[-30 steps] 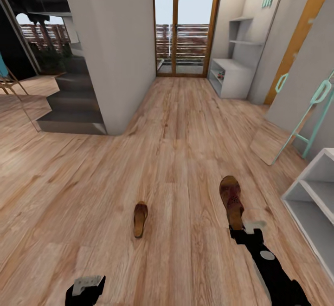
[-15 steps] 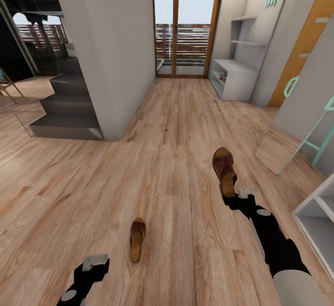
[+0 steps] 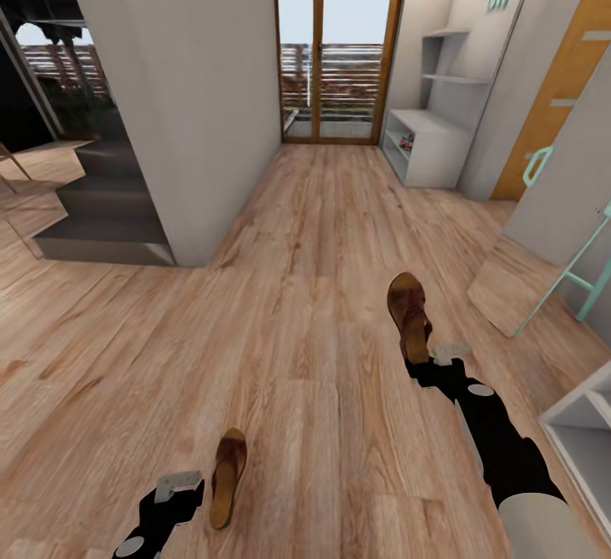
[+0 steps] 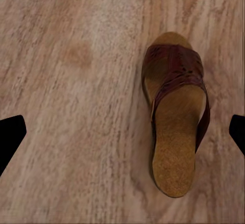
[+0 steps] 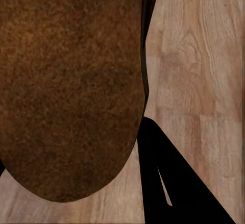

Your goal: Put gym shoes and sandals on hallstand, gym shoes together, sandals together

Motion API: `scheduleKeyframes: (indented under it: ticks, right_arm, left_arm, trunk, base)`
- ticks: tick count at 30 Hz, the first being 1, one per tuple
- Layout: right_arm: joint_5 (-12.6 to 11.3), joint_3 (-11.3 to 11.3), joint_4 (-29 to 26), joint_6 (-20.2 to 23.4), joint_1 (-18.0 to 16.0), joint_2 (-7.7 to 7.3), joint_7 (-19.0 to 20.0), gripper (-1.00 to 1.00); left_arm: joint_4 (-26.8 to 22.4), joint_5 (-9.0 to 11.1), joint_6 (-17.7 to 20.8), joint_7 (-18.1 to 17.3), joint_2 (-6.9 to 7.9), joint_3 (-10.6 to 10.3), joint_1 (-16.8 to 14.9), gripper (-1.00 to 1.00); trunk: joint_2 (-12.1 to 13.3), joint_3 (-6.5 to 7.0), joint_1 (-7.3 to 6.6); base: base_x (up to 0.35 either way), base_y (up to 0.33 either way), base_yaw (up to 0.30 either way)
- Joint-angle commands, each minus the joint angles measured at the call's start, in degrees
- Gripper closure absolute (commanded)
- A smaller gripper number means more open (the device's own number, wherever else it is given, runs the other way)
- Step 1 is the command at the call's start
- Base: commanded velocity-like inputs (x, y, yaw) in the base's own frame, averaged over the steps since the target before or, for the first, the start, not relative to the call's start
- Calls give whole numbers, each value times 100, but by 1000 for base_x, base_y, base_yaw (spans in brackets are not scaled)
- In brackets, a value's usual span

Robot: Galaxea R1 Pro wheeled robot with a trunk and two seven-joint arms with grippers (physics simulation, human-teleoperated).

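Note:
One dark brown sandal (image 3: 408, 311) hangs above the corridor floor (image 3: 305, 304), with my right gripper (image 3: 429, 360) shut on its heel end. In the right wrist view its tan footbed (image 5: 66, 81) looms close beside a black finger (image 5: 168, 183). The other sandal (image 3: 227, 476) lies flat on the planks just right of my left gripper (image 3: 176, 488). That gripper is open, and the left wrist view looks straight down on this sandal (image 4: 176, 117) between the spread fingertips. The hallstand (image 3: 428, 139) stands far down the corridor on the right. Something small and reddish (image 3: 406, 143) sits in its lower shelf, too small to identify.
A grey wall block (image 3: 187, 101) and dark stairs (image 3: 102, 220) are on the left. A wood-framed glass door (image 3: 339, 41) closes the corridor's far end. A low plain white shelving unit (image 3: 585, 432) and a mint frame (image 3: 585, 279) stand at the right.
The view has rolled forward, so the floor sandal now sits lower in the picture, beside my left gripper. The right arm lifted its sandal early on, then held steady.

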Motion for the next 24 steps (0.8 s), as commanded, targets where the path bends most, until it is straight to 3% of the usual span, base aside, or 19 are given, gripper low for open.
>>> scheduleKeyframes:
  ticks: [1, 11, 24]
  right_arm:
    - [39, -14, -9, 32, -3, 3, 38, 100]
    - [41, -14, -8, 34, -3, 3, 38, 100]
    - [33, -20, -13, 34, -3, 1, 34, 100]
  left_arm:
    - [2, -58, -21, -29, -4, 50, -4, -100]
    - [-48, -63, -46, -34, -4, 46, -3, -100]
    - [8, -97, -49, -37, -5, 27, -3, -100]
  trunk:
    - [-2, -4, 2]
    - [-2, -4, 2]
    - [-523, -289, 287]
  base:
    - [286, -198, 0]
    - [120, -82, 0]
    - [1, 0, 0]
